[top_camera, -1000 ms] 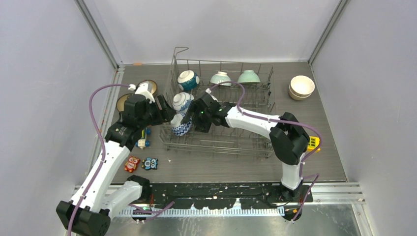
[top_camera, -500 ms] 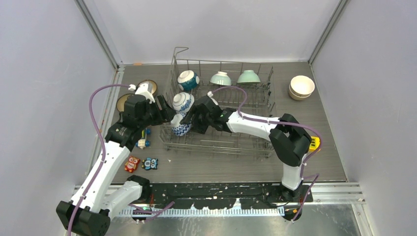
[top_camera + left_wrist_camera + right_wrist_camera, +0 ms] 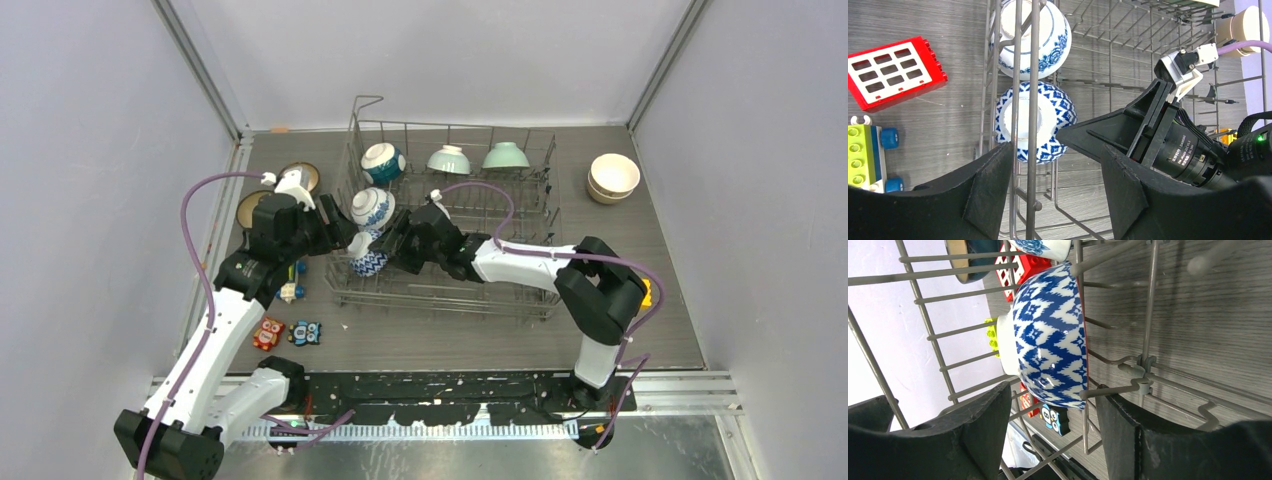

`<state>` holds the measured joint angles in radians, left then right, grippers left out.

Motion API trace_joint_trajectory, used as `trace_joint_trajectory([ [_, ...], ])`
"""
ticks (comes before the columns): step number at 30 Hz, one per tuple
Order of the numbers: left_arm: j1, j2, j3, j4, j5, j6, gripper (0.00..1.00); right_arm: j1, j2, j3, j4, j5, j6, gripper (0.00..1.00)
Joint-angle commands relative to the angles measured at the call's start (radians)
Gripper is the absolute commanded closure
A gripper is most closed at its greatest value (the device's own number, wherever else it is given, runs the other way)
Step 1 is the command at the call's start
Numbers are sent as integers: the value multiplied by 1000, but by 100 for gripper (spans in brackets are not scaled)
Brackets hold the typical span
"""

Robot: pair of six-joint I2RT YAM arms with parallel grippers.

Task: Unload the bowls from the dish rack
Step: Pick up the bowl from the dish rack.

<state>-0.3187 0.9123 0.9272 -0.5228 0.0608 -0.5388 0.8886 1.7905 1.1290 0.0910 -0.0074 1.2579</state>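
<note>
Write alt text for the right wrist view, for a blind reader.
A blue-and-white patterned bowl stands on edge in the dish rack, just beyond the open right gripper, whose dark fingers sit either side of it. Toy blocks show through the rack.

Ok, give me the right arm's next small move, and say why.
Probably ease the right end effector forward a little, then close. Its jaws stand open, and the blue-and-white zigzag bowl, on edge among the tines of the dish rack, sits lined up with the gap just ahead. Neither finger appears to touch it.
</note>
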Motion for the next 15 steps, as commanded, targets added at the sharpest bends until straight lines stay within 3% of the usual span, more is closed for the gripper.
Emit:
trace_joint_trajectory([
  [1, -28, -2, -22, 44, 101, -32, 35, -4, -51, -13, 136, 51, -15, 34],
  [15, -29, 0, -24, 46, 101, -31, 36, -4, -42, -40, 207, 54, 2, 44],
])
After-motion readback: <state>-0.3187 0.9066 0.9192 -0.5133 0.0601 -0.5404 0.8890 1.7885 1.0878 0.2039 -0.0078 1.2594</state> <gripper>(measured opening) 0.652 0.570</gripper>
